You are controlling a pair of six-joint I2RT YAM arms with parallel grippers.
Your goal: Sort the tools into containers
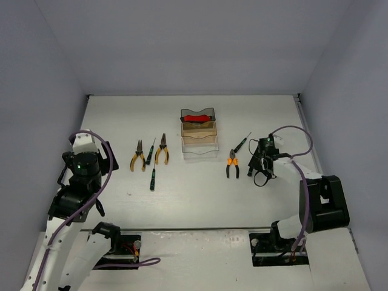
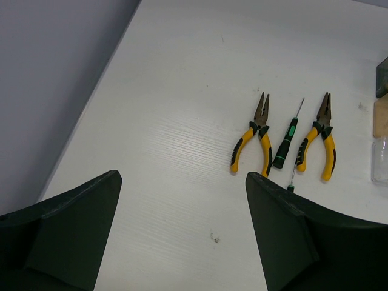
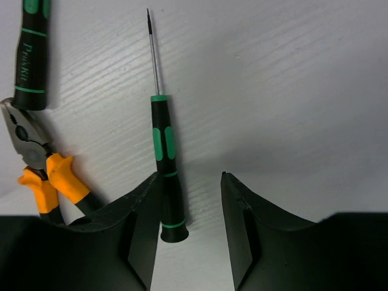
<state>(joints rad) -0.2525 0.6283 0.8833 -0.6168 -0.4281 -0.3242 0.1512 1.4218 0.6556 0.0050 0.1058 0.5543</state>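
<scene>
Right now the right tool [image 3: 191,176] sits low over the white surface [image 3: 291,91], straddling the butt end of a black-and-green screwdriver [image 3: 165,145]. Its jaws stand part-way apart: the handle touches one finger, and we see a clear gap to the other, so nothing is clamped yet. The shaft points away from the wrist. Just beside it lie orange-handled pliers [image 3: 51,176] and a second screwdriver [image 3: 29,54].

We judge this screwdriver light and stiff, with a round handle that could roll or skid sideways as the fingers meet it. The thick handle is the place to take hold, not the thin shaft. A grip this close to the butt may let the tip droop, so a hold nearer the green band looks safer to us.

The left tool [image 2: 183,176] hangs wide open and empty, with two yellow-handled pliers [image 2: 257,136] and a screwdriver between them ahead of it. The containers [image 1: 209,142] stand mid-surface, well apart from both arms, and the far one holds a red cutter [image 1: 197,117].
</scene>
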